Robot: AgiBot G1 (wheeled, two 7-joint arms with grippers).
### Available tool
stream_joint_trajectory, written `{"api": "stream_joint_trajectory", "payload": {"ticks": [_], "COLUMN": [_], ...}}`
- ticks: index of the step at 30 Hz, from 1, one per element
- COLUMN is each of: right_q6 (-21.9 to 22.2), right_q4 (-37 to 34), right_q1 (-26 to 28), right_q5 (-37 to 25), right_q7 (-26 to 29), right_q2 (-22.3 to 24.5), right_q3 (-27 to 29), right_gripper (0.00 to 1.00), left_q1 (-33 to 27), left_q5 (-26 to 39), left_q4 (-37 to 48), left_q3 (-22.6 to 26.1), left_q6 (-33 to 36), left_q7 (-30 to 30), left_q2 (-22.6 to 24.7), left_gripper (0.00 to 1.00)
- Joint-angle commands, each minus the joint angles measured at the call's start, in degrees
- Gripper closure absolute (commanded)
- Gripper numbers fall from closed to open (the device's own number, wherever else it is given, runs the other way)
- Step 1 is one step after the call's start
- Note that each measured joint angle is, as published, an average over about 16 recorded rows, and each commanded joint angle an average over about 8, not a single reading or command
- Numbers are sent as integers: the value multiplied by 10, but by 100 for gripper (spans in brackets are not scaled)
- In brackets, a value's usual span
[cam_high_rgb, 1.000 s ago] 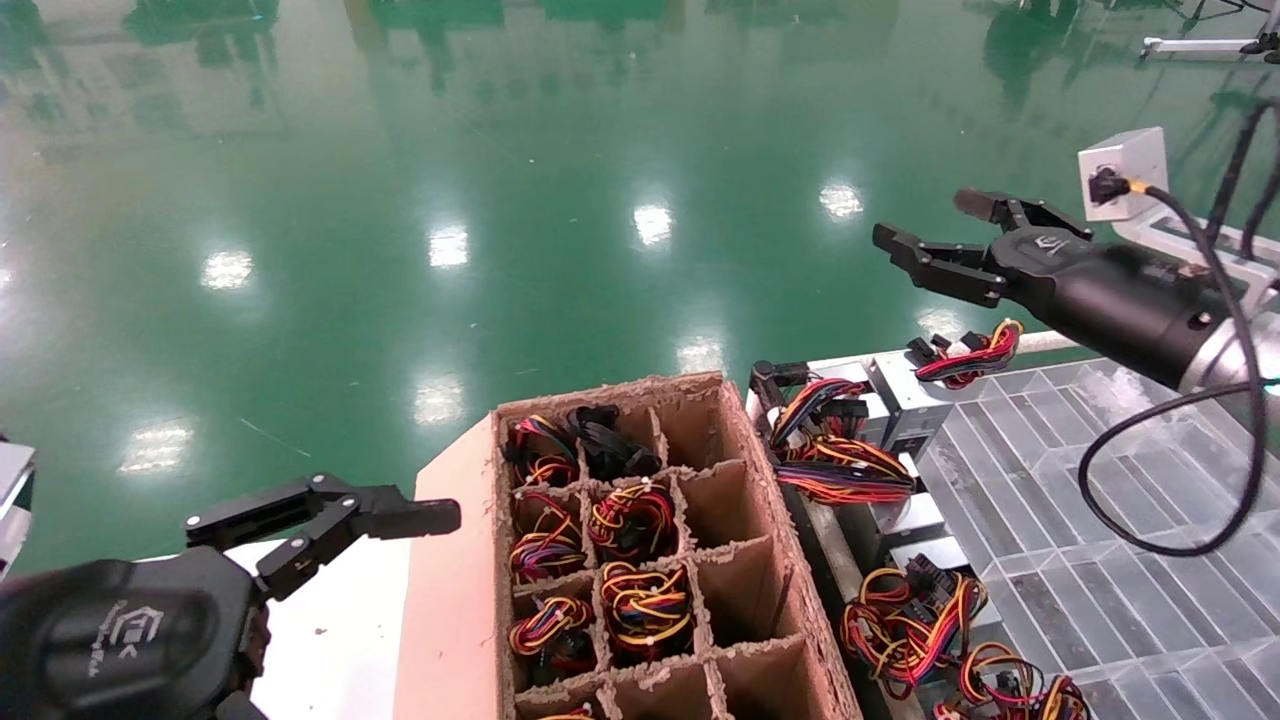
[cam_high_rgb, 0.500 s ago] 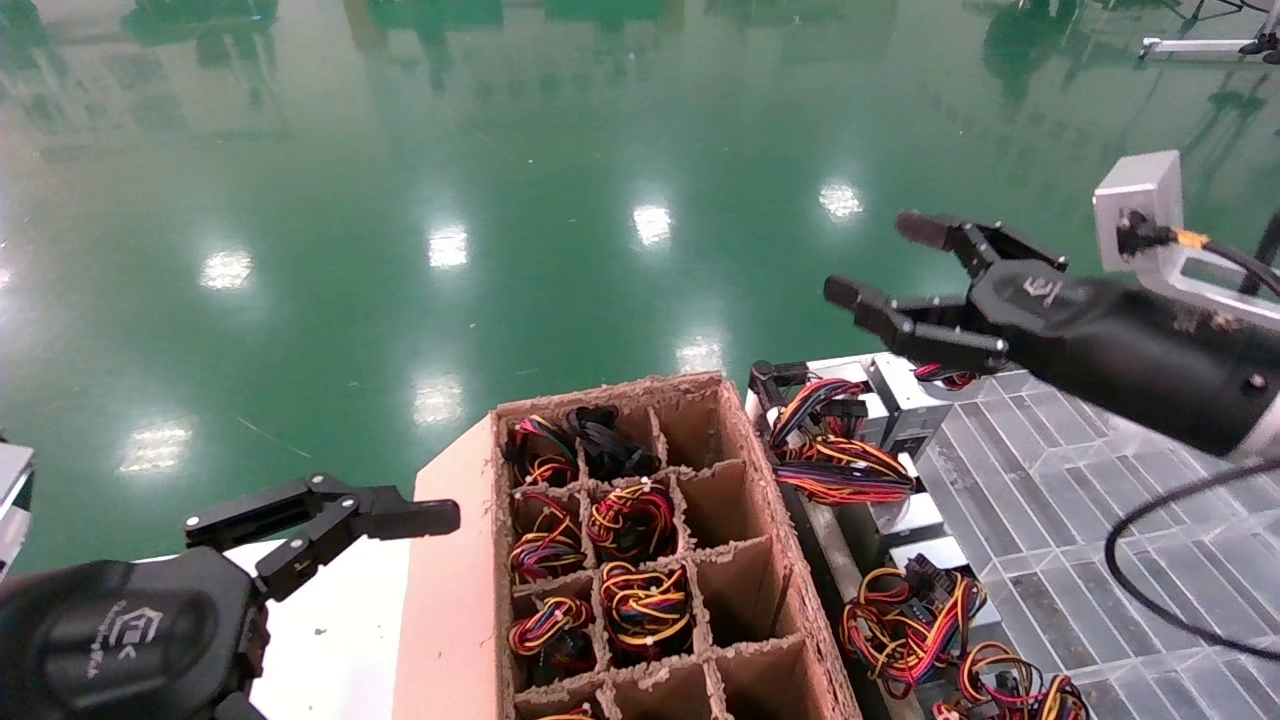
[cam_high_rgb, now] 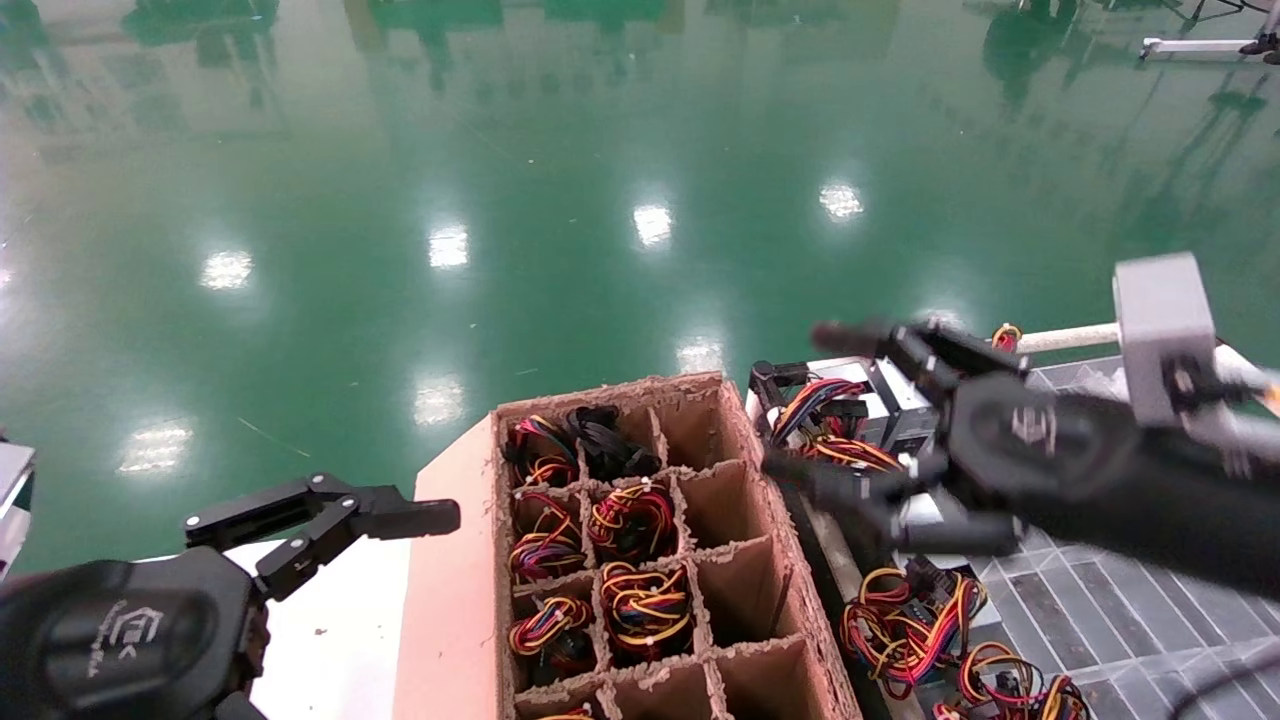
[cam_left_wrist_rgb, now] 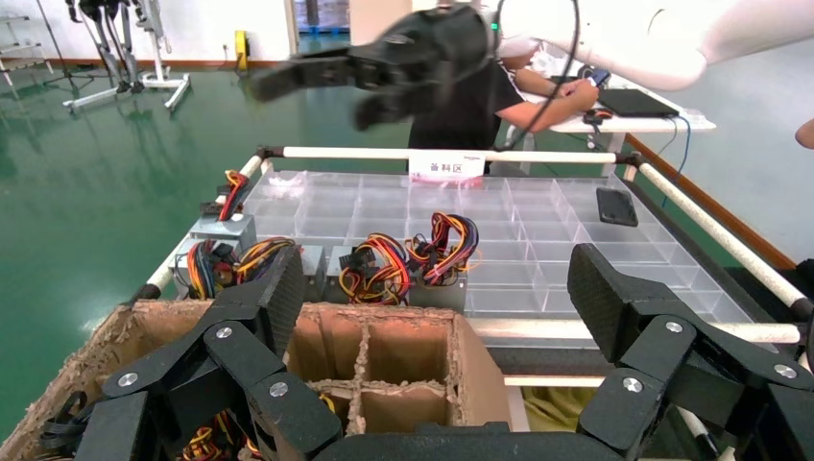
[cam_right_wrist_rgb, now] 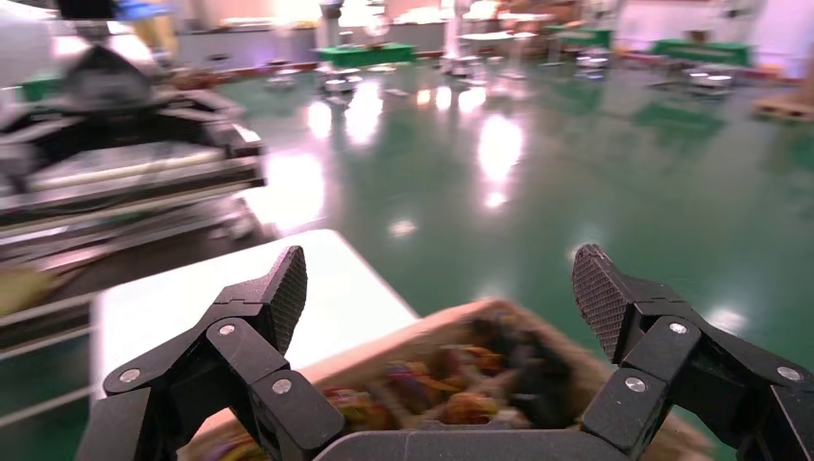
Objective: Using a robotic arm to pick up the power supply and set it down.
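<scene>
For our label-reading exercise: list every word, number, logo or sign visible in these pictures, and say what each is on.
White sign on the far rail of the clear tray: Chinese characters, too small to read with certainty.
Round logo on the left wrist: emblem with tiny lettering, unreadable.
Logo on the right wrist: blurred.
Nothing else readable.

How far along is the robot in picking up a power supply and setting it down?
Done: several power supplies already lie on the clear divided tray. In hand: nothing; the right end effector, open and empty, is between tray and cardboard divider box. Left: grasping, lifting and placing. The left end effector is parked, open.
</scene>
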Motion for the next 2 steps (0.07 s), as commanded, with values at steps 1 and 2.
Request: {"api": "stream_joint_trajectory", "payload": {"ticks": [1, 2], "right_q6": [-23, -27], "right_q4": [42, 48], "right_q1": [-22, -25], "right_q5": [14, 16], "right_q7": [14, 16], "right_q2": [14, 16], "right_q3": [1, 2], "right_gripper": [0, 0], "left_q1": [0, 0], "left_q5": [0, 0], "left_q4": [0, 0], "left_q3": [0, 0], "left_q6": [0, 0], "left_q7": [0, 0], "left_q2": [0, 0], "left_gripper": [0, 0]}}
